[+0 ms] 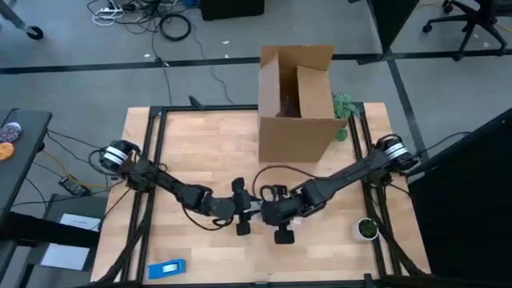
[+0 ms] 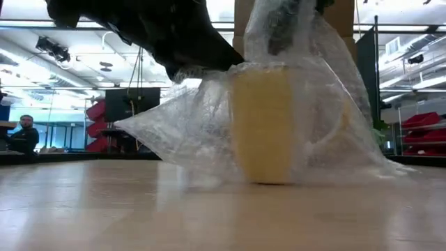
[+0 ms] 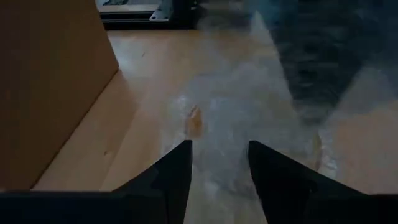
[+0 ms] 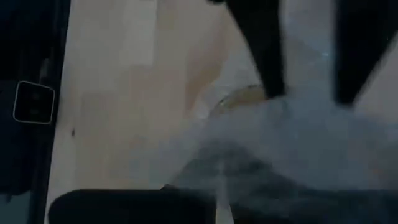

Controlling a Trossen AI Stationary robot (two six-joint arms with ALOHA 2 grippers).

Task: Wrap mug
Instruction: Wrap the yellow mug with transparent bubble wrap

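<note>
Mug [image 2: 263, 125] position: we see it standing upright on the wooden surface [image 1: 200, 152], near the middle of the front half, under a sheet of clear bubble wrap [image 2: 181, 132]. In the low view the wrap drapes over the mug like a tent and spreads out on the surface to either side; the mug reads as a pale yellow-orange shape through the plastic.

Left hand [image 1: 240, 210]: we find it low over the surface, just left of the wrapped mug. In its wrist view the two dark fingers [image 3: 174, 174] stand a moderate gap apart with only bubble wrap and wood showing between them; nothing is gripped.

Right hand [image 1: 280, 216]: we find it just right of the left hand, reaching in from the right edge. We cannot tell from any view whether it is spread or closed.

Other items: a cardboard box [image 1: 294, 108] stands open at the rear edge, with a green plant [image 1: 344, 108] beside it. A small dark green round object with a white rim [image 1: 366, 229] sits near the front right corner. A blue item [image 1: 167, 269] lies at the front edge, left side.
</note>
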